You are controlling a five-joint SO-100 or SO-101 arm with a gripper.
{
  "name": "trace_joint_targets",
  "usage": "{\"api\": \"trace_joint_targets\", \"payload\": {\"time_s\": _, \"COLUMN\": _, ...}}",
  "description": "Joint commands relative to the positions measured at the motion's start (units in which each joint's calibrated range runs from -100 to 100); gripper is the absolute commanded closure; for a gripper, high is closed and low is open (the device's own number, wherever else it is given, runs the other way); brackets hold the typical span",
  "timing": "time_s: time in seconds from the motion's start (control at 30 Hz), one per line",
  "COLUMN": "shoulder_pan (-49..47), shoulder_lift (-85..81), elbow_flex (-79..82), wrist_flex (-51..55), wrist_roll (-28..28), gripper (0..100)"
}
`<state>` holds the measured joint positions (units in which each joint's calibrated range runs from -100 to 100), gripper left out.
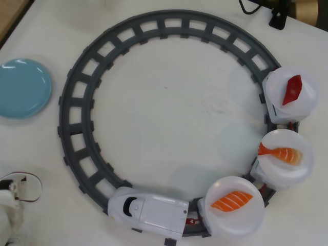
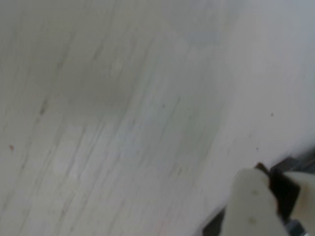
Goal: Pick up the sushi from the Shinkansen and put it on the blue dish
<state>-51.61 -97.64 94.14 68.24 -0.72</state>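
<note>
The sushi rides the three white plates behind the Shinkansen on the circular grey track, well apart from the blue dish on the table. The blurred wrist view leaves the claw's state unclear.

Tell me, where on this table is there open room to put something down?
Bare table fills the inside of the track ring. The blue dish at left is empty too. The right side is crowded: three white plates carry sushi behind the Shinkansen.
</note>
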Motion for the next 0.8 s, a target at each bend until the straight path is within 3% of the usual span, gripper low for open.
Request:
{"api": "trace_joint_targets", "payload": {"time_s": 0.0, "shoulder_pan": -0.06, "shoulder_lift": -0.29, "elbow_flex": 0.08, "wrist_flex": 0.17, "wrist_roll": 0.25, "gripper": 97}}
{"api": "trace_joint_targets", "payload": {"time_s": 0.77, "shoulder_pan": 0.65, "shoulder_lift": -0.29, "elbow_flex": -0.01, "wrist_flex": 0.09, "wrist_roll": 0.10, "gripper": 97}}
